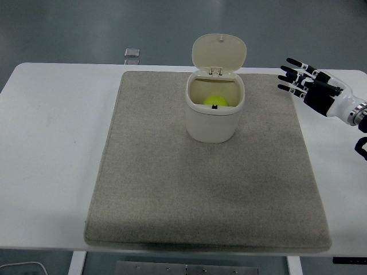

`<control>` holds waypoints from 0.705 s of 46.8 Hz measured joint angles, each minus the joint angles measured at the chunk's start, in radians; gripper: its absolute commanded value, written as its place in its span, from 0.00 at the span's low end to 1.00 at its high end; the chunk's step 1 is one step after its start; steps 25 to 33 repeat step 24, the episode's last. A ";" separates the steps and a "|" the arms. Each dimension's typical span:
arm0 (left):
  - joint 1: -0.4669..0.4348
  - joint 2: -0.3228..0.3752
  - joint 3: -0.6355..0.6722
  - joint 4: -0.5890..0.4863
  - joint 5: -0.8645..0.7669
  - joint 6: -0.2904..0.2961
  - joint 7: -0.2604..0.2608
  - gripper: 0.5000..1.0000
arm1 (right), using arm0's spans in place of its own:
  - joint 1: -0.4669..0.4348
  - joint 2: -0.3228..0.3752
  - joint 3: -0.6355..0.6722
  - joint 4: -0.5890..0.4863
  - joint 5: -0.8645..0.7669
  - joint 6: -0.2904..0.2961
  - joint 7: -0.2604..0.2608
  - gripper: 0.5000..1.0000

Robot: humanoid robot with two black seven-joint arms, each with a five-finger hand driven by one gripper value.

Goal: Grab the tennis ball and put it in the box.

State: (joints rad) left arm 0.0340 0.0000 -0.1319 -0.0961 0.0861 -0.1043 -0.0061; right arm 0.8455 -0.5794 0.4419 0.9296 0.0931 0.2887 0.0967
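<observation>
Tennis ball, bright yellow-green, was seen lying down inside the box, low against the far inner wall, with only its upper part showing over the near rim. A small dark mark was visible at the ball's lower edge, though what it was could not be told. The box, a cream-coloured bin with rounded corners, was set upright on the far half of the mat, roughly midway between the mat's left and right edges. Its hinged lid was held up, tilted back behind the opening, so the inside was left fully exposed.

The mat, a beige rectangle of coarse cloth, was spread over most of the white table, with bare tabletop left on either side. A small square grey object was placed just beyond the table's far edge, to the left of the box.

The right hand was found well apart from the box, out past the mat's far right corner, raised above the table. Its fingers were stretched out straight and spread, pointed leftward towards the box, and nothing was held in them. The white wrist was cut off by the picture's right edge.
</observation>
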 measured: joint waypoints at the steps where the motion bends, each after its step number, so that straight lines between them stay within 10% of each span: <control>1: 0.000 0.000 0.000 0.000 0.000 0.000 0.000 0.98 | -0.001 0.001 0.000 0.000 0.000 -0.002 0.000 0.72; 33: 0.000 0.000 0.000 0.000 0.000 0.000 0.000 0.98 | -0.008 0.004 0.003 0.001 -0.002 0.004 0.012 0.83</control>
